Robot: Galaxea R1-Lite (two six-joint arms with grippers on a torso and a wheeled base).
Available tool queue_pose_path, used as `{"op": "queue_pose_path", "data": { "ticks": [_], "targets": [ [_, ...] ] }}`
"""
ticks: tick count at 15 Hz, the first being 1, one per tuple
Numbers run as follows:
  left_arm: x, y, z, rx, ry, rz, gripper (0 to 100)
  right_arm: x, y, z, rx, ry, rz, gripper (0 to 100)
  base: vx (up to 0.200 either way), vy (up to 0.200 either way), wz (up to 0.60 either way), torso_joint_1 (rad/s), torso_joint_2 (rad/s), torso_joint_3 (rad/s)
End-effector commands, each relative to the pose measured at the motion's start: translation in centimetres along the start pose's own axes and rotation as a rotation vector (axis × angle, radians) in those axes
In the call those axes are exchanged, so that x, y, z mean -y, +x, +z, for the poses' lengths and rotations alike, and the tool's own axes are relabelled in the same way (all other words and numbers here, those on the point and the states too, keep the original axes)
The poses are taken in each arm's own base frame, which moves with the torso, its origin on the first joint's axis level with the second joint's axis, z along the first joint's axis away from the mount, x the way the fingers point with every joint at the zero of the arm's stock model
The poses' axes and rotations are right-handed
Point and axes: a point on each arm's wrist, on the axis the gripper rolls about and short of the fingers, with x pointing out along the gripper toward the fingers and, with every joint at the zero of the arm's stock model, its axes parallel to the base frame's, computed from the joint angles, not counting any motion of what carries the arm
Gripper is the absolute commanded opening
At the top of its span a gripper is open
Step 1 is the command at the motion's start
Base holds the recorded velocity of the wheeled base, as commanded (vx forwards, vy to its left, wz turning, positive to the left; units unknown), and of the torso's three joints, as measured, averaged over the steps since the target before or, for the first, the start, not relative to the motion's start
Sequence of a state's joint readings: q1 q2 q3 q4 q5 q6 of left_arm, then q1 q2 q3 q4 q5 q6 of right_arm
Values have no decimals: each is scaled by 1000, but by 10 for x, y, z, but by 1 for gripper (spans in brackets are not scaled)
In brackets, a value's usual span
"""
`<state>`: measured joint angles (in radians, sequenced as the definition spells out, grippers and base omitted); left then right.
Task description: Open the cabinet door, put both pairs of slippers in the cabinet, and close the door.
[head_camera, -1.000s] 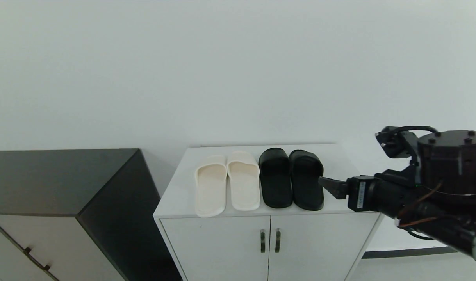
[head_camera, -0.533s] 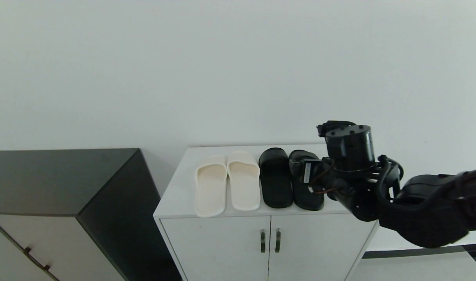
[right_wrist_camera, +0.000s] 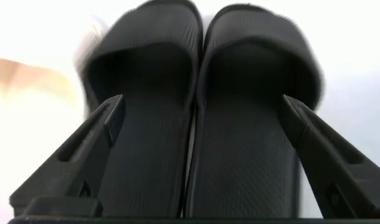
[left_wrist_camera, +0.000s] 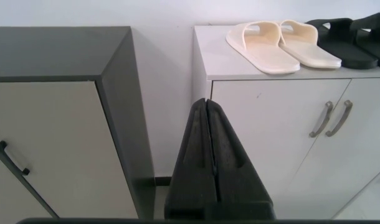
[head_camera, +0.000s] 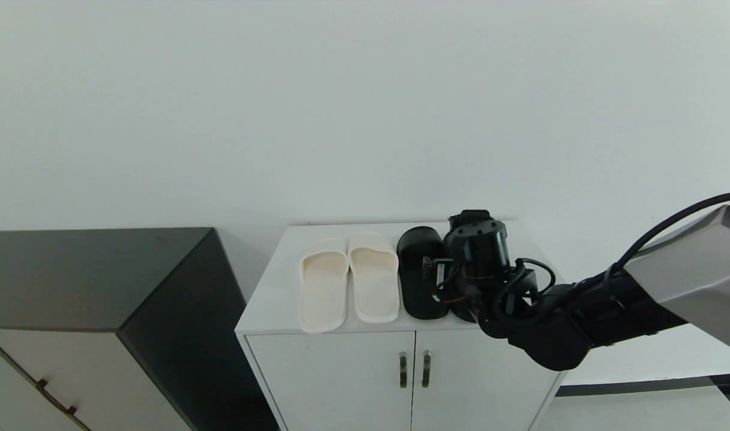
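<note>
My right fingers (right_wrist_camera: 84,162) are spread wide, one outside each of the black slippers (right_wrist_camera: 146,124) on the cabinet (head_camera: 275,299) top. An uneven squeeze could, I judge, pinch one and shove the other into the white pair (head_camera: 348,281). My right arm lies low from the right, wrist over them. My left fingers (left_wrist_camera: 196,162) are clenched, holding nothing.

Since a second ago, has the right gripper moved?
Yes. In the head view the right gripper has swung leftward from the white cabinet's right edge to over the black slippers, open around both.
</note>
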<state>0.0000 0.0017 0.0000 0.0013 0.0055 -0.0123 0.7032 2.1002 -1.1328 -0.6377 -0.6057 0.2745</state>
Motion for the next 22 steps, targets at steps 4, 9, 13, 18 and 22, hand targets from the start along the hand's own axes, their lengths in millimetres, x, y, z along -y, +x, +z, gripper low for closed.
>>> {"op": "queue_pose_path", "data": {
  "ticks": [4,9,13,18,22],
  "targets": [
    [0,0,0,0,-1,1,0,-1,39,-15,7,-20,-33,100,0,0,0,0,0,0],
    [0,0,0,0,0,1,0,-1,64,-7,45,5,-21,100,0,0,0,0,0,0],
    [0,0,0,0,0,1,0,-3,71,-8,51,8,-11,0,0,0,0,0,0,0],
    [0,0,0,1,-1,1,0,-2,70,-6,56,-16,-22,0,0,0,0,0,0,0],
    [0,0,0,3,-12,-1,0,3,46,16,83,-4,-18,0,0,0,0,0,0,0]
  ]
}}
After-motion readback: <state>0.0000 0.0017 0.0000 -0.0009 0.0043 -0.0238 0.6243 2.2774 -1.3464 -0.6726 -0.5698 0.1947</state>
